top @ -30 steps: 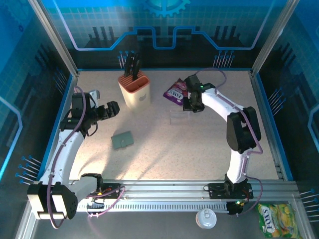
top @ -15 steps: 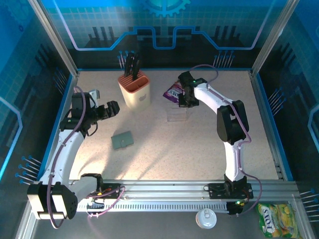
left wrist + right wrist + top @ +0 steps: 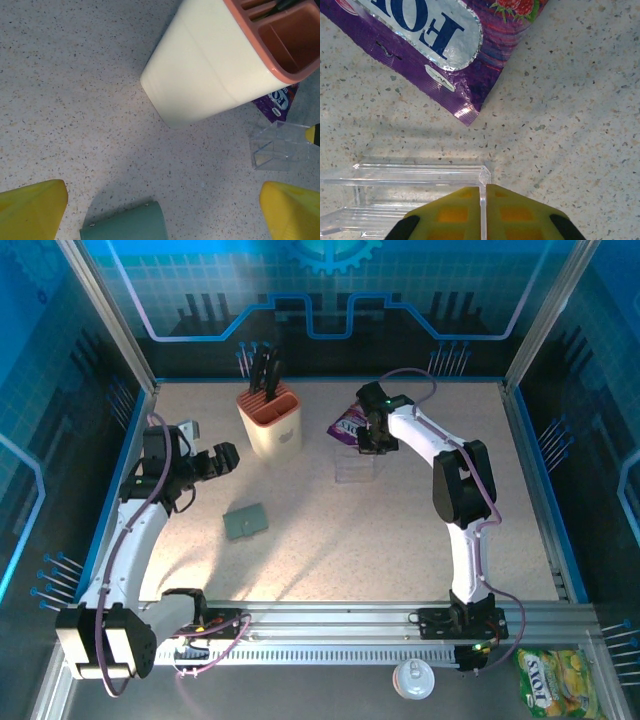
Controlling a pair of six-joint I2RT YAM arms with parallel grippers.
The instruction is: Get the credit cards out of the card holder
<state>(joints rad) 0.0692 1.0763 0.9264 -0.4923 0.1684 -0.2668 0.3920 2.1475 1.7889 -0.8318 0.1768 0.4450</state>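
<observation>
1. Moved: right fingers [image 3: 520,215] slid back-left, now pinched together at the clear box [image 3: 420,190] wall.
2. left fingers [image 3: 30,210] spread wide, empty, near the card holder [image 3: 245,522], which lies flat on the desk [image 3: 350,540].
3. Step: probably handling the clear box; next, pin the holder and open it for the credit cards.

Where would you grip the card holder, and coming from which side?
Likely from straight above, pinching the two long edges of the card holder across its narrow width. It lies flat on the table, thin and skewed, so no face is free underneath. The open left gripper is the nearer one.
</observation>
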